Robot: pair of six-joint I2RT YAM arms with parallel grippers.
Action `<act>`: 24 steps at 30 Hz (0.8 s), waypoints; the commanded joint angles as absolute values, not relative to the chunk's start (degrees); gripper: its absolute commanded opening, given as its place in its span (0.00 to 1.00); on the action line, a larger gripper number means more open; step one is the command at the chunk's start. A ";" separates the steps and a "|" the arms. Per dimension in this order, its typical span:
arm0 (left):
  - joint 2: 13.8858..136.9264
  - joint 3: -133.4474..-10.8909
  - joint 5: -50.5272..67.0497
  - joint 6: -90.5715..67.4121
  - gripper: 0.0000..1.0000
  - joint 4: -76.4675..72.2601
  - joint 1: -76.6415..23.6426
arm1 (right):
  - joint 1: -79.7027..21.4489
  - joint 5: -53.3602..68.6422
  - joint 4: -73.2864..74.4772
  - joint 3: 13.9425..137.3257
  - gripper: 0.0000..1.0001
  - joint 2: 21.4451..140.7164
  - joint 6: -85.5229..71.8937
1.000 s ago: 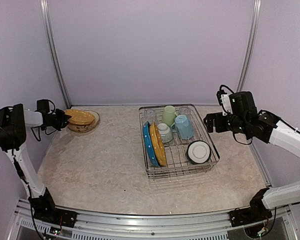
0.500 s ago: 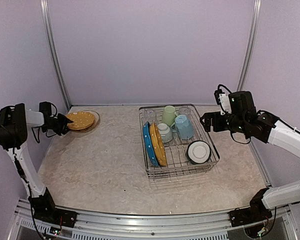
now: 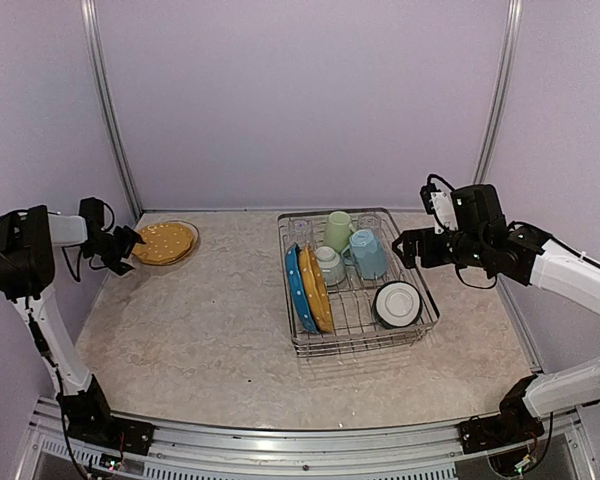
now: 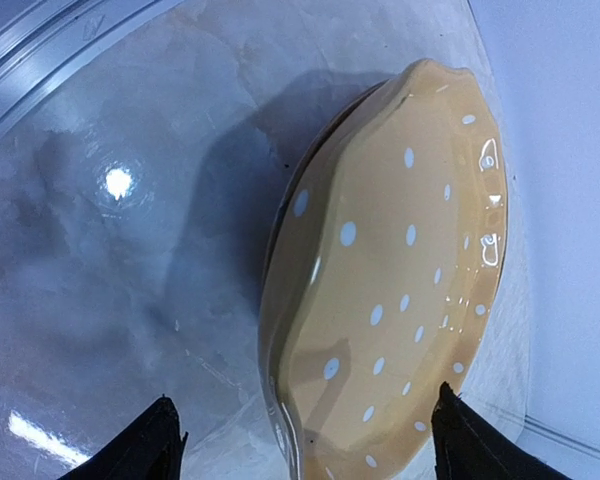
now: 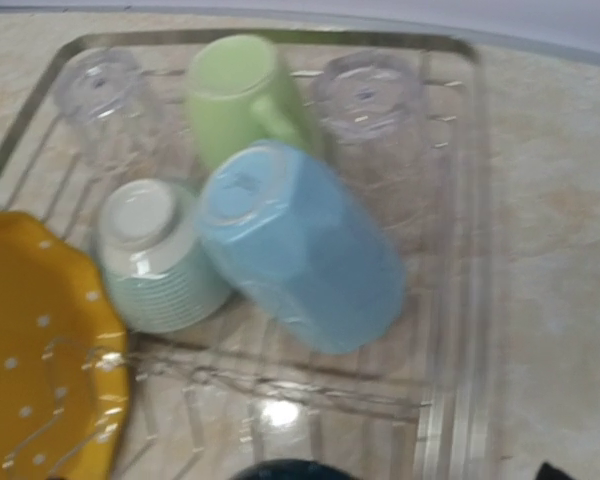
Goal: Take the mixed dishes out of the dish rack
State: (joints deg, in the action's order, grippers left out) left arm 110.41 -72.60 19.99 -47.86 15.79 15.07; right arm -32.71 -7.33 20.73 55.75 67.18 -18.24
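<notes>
Although one orange dotted plate [image 3: 164, 241] already lay flat at the far left of the table [image 3: 210, 340], the rest of the mixed dishes sat in the dish rack [image 3: 365, 346]. The blue dotted plate [image 3: 295, 288] and yellow plate [image 3: 316, 290] stood on edge along its left side, the pale green mug [image 3: 338, 230] and light blue mug [image 3: 368, 253] sat toward the far end, and a white bowl [image 3: 397, 303] lay in the near right corner. We judged the right gripper [image 3: 400, 246] the nearer tool. It hovered just beside the rack's right rim, with the upturned, leaning light blue mug directly to its left. Its jaws were spread wide. The left gripper [image 3: 130, 247] sat beside the orange plate, fingertips [image 4: 155, 445] spread wide, gripping nothing.
</notes>
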 commanded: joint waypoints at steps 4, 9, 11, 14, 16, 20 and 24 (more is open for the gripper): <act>102.92 -70.32 17.39 -46.34 0.98 18.03 11.97 | -34.55 5.96 14.03 56.37 0.97 70.06 -21.90; 94.86 -66.64 17.78 -45.76 0.99 18.46 8.86 | -40.66 9.32 10.23 58.71 0.96 75.31 -24.56; 91.40 -65.16 18.81 -45.31 0.99 18.54 7.55 | -43.21 11.00 8.53 59.97 0.95 77.74 -24.83; 86.84 -63.48 20.10 -43.67 0.99 19.66 4.87 | -45.88 13.73 5.25 61.06 0.95 80.44 -25.05; 84.23 -61.98 19.88 -42.90 0.99 20.13 2.53 | -46.44 14.41 3.93 61.46 0.94 81.99 -25.81; 78.96 -60.64 18.73 -42.37 0.99 20.92 -3.55 | -46.49 14.11 4.17 63.13 0.84 85.33 -26.72; 77.16 -61.51 16.08 -41.85 0.99 23.28 -8.44 | -46.54 16.41 3.02 64.45 0.74 88.66 -27.17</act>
